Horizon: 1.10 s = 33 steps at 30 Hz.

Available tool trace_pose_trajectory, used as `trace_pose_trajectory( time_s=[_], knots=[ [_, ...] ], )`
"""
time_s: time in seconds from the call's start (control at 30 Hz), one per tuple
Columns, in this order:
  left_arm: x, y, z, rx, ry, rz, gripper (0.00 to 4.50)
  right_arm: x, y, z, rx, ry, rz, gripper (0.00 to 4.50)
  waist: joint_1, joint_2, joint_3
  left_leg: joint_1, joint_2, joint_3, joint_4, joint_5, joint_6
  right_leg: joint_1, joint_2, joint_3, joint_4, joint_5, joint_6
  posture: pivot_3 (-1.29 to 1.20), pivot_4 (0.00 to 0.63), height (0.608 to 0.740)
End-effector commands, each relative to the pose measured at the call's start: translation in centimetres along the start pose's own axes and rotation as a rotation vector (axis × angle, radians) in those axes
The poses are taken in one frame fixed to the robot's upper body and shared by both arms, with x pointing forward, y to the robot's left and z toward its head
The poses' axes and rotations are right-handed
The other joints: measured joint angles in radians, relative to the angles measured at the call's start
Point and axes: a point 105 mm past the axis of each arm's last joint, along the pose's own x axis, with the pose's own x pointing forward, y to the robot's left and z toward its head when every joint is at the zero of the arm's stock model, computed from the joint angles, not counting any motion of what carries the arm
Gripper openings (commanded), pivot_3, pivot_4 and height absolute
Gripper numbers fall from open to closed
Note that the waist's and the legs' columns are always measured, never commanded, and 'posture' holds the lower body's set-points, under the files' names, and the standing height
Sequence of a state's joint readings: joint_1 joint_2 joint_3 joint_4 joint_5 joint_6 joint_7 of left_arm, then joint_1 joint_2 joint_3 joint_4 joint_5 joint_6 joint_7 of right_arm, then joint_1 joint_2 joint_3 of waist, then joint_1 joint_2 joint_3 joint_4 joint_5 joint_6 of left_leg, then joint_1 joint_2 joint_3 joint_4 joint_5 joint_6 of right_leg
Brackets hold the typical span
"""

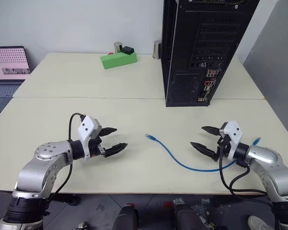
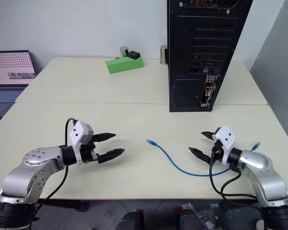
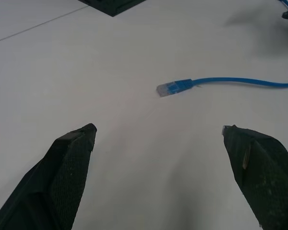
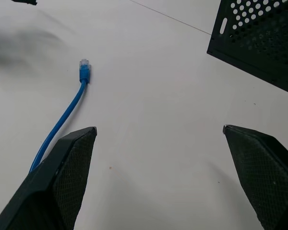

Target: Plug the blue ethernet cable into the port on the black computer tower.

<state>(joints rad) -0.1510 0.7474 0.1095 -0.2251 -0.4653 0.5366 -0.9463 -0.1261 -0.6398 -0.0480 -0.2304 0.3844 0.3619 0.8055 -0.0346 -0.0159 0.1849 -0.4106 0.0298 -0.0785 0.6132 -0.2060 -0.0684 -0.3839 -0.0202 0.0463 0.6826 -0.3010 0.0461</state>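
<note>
Both end effectors are hovering low over the near half of the bench (image 1: 134,177), pointing in toward each other, and both are sitting wide open with nothing in them. The left end effector (image 1: 113,139) is hanging on the left side, the right end effector (image 1: 205,138) across from it on the right, and they're well apart.

The cable (image 1: 182,162) is lying flat on the bench between them, nobody touching it. One plug (image 1: 148,137) is resting about midway between the two end effectors, a bit closer to the left one's fingertips but still clear of them. From there the cord is curving in a shallow arc toward the right arm and passing under the right wrist; the other plug (image 1: 256,141) is poking out just beyond that arm. In the left wrist view the near plug (image 3: 169,88) is sitting ahead of the fingers (image 3: 67,167), in the gap's line but farther out.

Farther back, the tower (image 1: 201,48) is standing upright on the bench, rear panel facing the robot, with the little cluster of connectors (image 1: 209,86) running down the panel's right edge. I can't pick out the port itself from here.

Way at the back a green box (image 1: 118,59) is sitting on the bench, with a couple of small metal cans (image 1: 118,47) near it, and a laptop (image 1: 8,67) is showing off to the far left.
</note>
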Motion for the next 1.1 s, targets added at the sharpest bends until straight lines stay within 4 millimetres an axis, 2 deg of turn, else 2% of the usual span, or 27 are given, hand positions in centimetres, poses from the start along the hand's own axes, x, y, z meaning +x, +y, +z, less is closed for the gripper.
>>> trace_pose_trajectory(
  time_s=[0.03,0.33,0.57,0.67,0.87,1.1],
  knots=[
    [-0.2,-0.8,0.5,0.051,0.002,-0.041,4.5,-0.4,-0.1,1.1,-0.037,-0.028,0.0,4.48,0.0,0.0,0.0,0.0,0.0,0.0,0.0,0.0,0.0,0.0,0.0,0.0,0.0,0.0,0.0,0.0,0.15,0.74],
    [-0.3,-1.1,0.1,0.079,0.027,-0.044,4.5,-0.1,0.9,1.2,-0.039,-0.019,0.058,4.48,0.0,0.0,0.0,0.0,0.0,0.0,0.0,0.0,0.0,0.0,0.0,0.0,0.0,0.0,0.0,0.0,0.15,0.74],
    [-0.4,-1.1,-0.5,0.127,0.072,-0.059,4.5,1.7,2.2,1.2,-0.037,-0.014,0.092,4.48,0.0,0.0,0.0,0.0,0.0,0.0,0.0,0.0,0.0,0.0,0.0,0.0,0.0,0.0,0.0,0.0,0.15,0.74],
    [-0.4,-0.9,-1.1,0.181,0.113,-0.071,4.5,4.0,3.7,0.7,-0.054,0.014,0.146,4.48,-0.002,0.0,0.0,0.0,0.0,0.0,0.0,0.0,0.0,0.0,0.0,0.0,0.0,0.0,0.0,0.0,0.15,0.74],
    [-0.5,-0.3,-0.7,0.19,0.096,-0.085,4.5,8.5,5.2,0.4,-0.08,0.034,0.183,4.48,-0.001,0.0,0.0,0.001,0.001,0.0,0.0,0.0,0.0,0.0,0.001,0.0,0.0,0.0,0.0,0.0,0.15,0.74],
    [-0.5,-0.3,-0.2,0.17,0.065,-0.112,4.5,11.7,6.1,-0.7,-0.086,0.078,0.172,4.48,0.0,0.0,0.0,0.0,0.001,0.0,0.0,0.0,0.0,0.0,0.001,0.0,0.0,0.0,0.0,0.0,0.15,0.74]
  ],
)
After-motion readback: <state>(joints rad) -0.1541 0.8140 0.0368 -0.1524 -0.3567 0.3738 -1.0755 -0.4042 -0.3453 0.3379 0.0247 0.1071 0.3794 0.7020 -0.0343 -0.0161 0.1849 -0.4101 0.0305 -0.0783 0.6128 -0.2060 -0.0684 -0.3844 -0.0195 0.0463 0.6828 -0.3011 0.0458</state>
